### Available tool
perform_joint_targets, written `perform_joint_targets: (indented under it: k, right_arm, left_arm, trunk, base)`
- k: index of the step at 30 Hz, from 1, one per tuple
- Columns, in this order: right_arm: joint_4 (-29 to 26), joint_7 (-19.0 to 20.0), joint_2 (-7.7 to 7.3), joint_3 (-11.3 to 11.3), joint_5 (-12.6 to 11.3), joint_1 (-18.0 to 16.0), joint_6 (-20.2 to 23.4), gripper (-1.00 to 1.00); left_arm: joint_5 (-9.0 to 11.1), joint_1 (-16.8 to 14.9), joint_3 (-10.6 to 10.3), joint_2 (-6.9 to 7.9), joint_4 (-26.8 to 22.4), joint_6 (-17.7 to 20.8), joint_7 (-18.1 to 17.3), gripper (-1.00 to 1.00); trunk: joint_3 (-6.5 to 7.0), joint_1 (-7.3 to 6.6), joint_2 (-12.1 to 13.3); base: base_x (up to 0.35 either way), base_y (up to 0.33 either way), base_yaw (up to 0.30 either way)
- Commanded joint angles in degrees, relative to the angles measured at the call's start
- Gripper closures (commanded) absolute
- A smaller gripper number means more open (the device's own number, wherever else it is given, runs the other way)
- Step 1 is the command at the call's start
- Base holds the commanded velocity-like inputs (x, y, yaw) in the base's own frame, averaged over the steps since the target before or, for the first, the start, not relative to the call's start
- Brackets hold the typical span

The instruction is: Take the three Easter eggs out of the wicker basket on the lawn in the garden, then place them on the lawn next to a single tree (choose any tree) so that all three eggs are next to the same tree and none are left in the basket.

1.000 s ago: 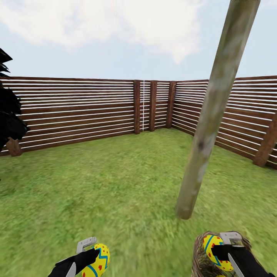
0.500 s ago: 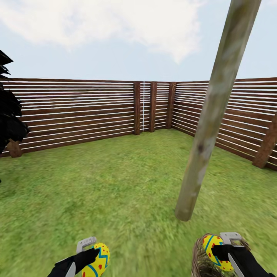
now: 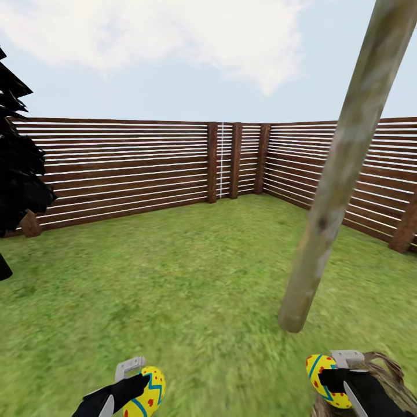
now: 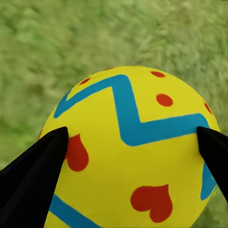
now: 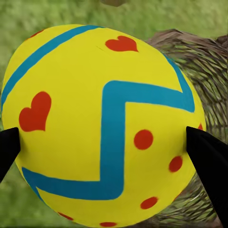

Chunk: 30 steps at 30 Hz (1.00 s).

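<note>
Eggs: I've got one in each gripper, both held low at the near edge of my head view. Left gripper [image 3: 141, 387] is clamped on the left egg [image 3: 147, 395], fingers pressing its two sides; in the left wrist view that egg [image 4: 130, 152] sits over bare lawn [image 4: 57, 42], black fingertips [image 4: 33, 171] touching each flank. Right gripper [image 3: 337, 379] is clamped on the right egg [image 3: 324, 379], arm coming in from the lower right. In the right wrist view this egg [image 5: 102, 126] is over the rim of the basket [image 5: 209, 76]. Basket [image 3: 388, 376] is just beside the right arm, on the grass, partly cut off by the frame edge. Can't tell if a third egg is inside.

Tree [image 3: 336, 191] trunk leans, its base planted in the lawn [image 3: 174, 278] just ahead of the right gripper. Slat fence [image 3: 127, 168] encloses the far side and right. Dark tree [image 3: 17, 168] at far left. Sky with cloud above.
</note>
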Motion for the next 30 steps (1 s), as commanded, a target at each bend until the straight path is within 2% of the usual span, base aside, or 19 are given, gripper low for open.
perform_joint_targets:
  k: [1,15,30]
  right_arm:
    - [-0.1,-0.2,-0.03,0.1,-0.4,0.0,0.3,1.00]
    - [-0.2,0.0,0.41,0.6,-0.2,0.0,0.5,1.00]
    - [-0.2,0.2,0.12,0.4,-0.3,0.0,0.8,1.00]
  left_arm:
    - [0.3,0.0,0.4,-0.07,-0.1,0.5,-0.3,1.00]
    - [0.3,0.0,0.4,-0.07,-0.1,0.5,-0.3,1.00]
    - [0.3,0.0,0.4,-0.07,-0.1,0.5,-0.3,1.00]
  trunk:
    - [-0.06,0.00,0.0]
    - [-0.06,0.00,0.0]
    - [-0.06,0.00,0.0]
  base:
    - [0.000,0.334,0.000]
    - [0.146,0.330,-0.002]
    - [0.190,0.311,-0.285]
